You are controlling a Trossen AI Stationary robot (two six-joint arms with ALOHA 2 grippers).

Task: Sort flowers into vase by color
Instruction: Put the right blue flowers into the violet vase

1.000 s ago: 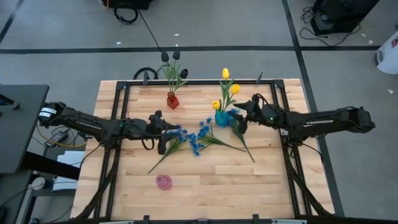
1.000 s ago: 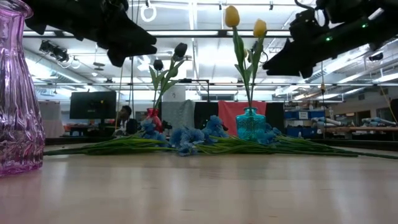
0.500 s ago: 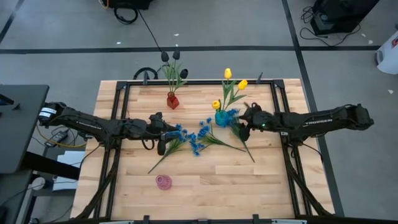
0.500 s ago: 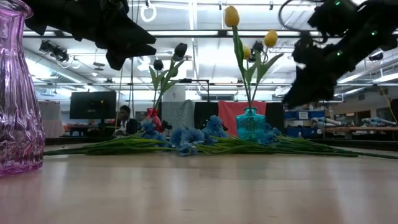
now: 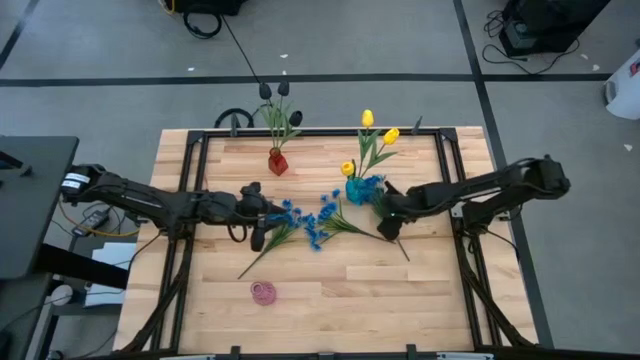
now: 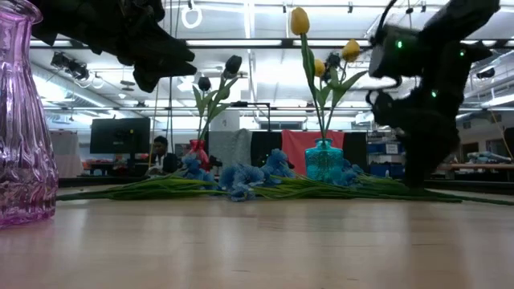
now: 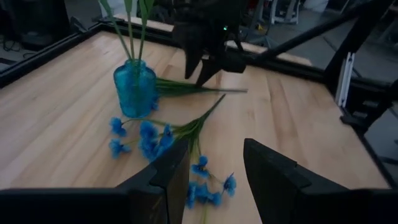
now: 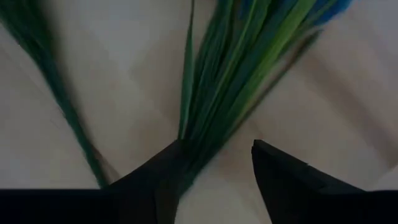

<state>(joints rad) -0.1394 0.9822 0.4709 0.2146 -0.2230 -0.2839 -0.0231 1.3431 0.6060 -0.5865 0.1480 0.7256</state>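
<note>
Several blue flower bunches (image 5: 318, 222) lie flat on the table, stems fanned out. Yellow tulips (image 5: 367, 120) stand in a blue vase (image 5: 355, 190). Dark tulips (image 5: 272, 92) stand in a red vase (image 5: 277, 161). A pink vase (image 5: 263, 291) stands with nothing in it near the front. My right gripper (image 5: 388, 225) is open and points down beside the blue vase, its fingers on either side of one bunch's leafy stems (image 8: 214, 102). My left gripper (image 5: 272, 213) is open and hovers above the left blue bunch (image 5: 288, 215). My right gripper (image 8: 216, 144) comes from above, pointing down, its open fingers standing across the green stems of a blue bunch lying on the table. The stems run in close beside one finger (image 8: 165, 171); whether it touches them I cannot tell.
The blue vase (image 7: 134, 87) stands just beyond the right gripper (image 7: 205, 62), its tulips leaning over it. The pink vase (image 6: 20, 120) is close to the near edge. Bare wood lies across the front and right of the table (image 5: 430, 290). A black frame edges the table.
My right gripper has moved from beside the yellow tulips toward the near edge and down, tipping over until it points down at the stems on the table. One yellow tulip in the blue vase has leaned over to the right.
</note>
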